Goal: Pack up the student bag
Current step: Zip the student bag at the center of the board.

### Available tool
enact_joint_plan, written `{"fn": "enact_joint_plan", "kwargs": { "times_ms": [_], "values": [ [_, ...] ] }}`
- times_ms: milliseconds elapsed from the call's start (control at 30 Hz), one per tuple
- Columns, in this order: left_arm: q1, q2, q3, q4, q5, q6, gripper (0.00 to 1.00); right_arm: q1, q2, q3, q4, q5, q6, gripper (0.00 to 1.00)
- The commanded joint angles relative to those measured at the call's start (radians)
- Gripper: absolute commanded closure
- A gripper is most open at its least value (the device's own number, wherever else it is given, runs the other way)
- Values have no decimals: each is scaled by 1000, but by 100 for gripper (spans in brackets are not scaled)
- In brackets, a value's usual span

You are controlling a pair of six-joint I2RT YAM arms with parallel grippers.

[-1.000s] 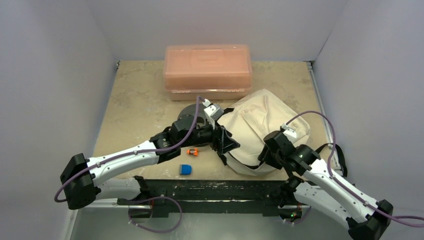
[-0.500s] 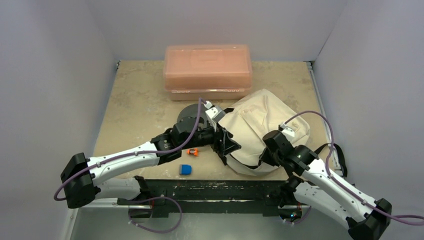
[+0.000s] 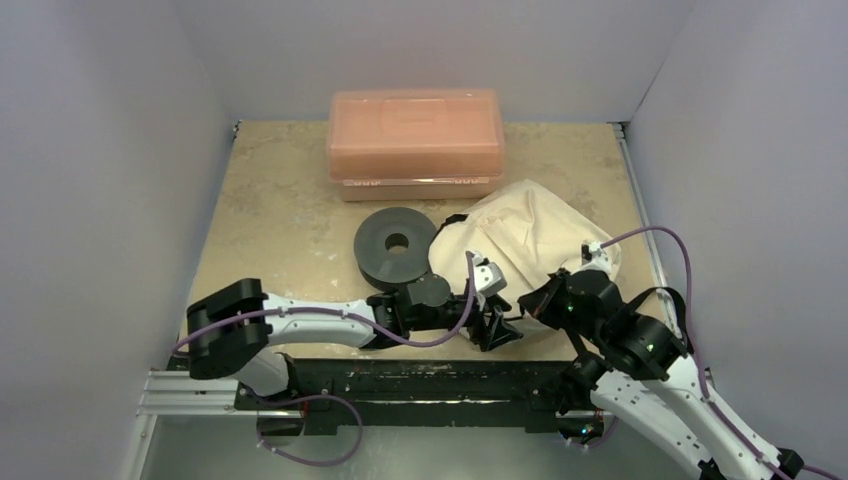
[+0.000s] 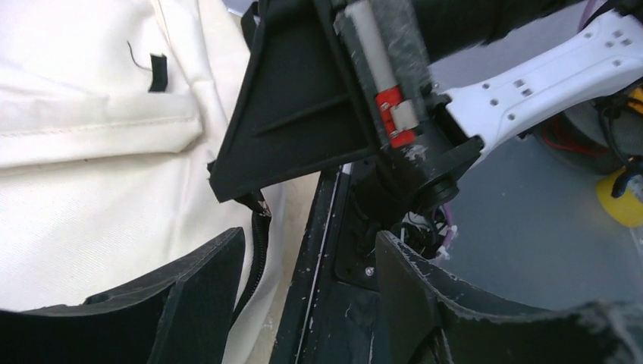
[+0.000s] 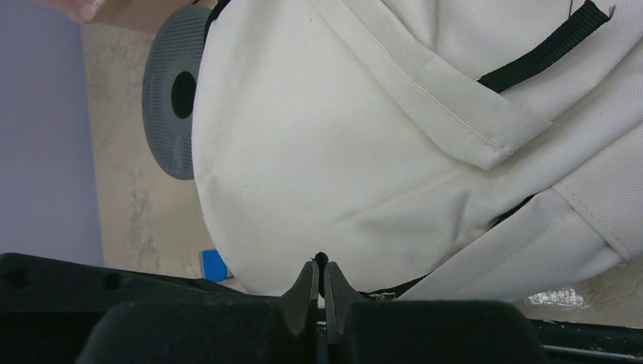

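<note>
Fabric of the student bag, slumped at centre right of the overhead frame on the desk, lay just up-frame of both claws at its lower edge, where the right claw was shut against the cloth and the left claw gaped open beside it.

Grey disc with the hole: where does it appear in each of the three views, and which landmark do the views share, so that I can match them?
Top external: the grey disc lies mid-table, in front of the pink box, just left of the student bag.
Left wrist: not in it.
Right wrist: top left, partly hidden behind the bag.
Shared landmark: the cream student bag, seen in all three views.
</note>
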State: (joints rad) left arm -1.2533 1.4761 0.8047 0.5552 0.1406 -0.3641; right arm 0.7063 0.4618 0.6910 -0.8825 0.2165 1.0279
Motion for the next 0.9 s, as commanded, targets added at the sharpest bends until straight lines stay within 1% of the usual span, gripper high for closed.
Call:
{"fn": "enact_joint_plan", "kwargs": {
  "times_ms": [0,133,233,333,433,500,567,633,700,767,800,867],
  "values": [
    [-11,85,65,91,-20,8,39,1,-4,-1,111,-19,-1,100],
    [-8,133,83,78,-63,-21,48,0,2,10,114,-14,6,100],
    [-5,168,112,71,-74,-59,49,0,-2,11,120,-13,15,100],
    [5,196,171,8,-68,-109,51,1,3,26,109,8,26,100],
    [28,204,219,-68,-33,-241,51,1,31,59,75,31,46,100],
    [31,213,250,-116,-32,-275,52,1,42,80,67,28,67,100],
    [33,222,243,-99,-38,-310,54,0,35,90,67,23,86,100],
    [34,232,252,-112,-54,-316,56,1,17,86,59,14,123,100],
    [34,251,261,-111,-65,-326,59,1,-6,66,85,-12,147,100],
    [34,270,257,-79,-77,-330,65,1,-35,47,117,-18,152,100],
    [34,278,248,-55,-87,-323,69,1,-50,34,130,-19,132,100],
    [35,287,223,3,-110,-305,81,0,-71,19,101,-13,109,100]
  ]
}}
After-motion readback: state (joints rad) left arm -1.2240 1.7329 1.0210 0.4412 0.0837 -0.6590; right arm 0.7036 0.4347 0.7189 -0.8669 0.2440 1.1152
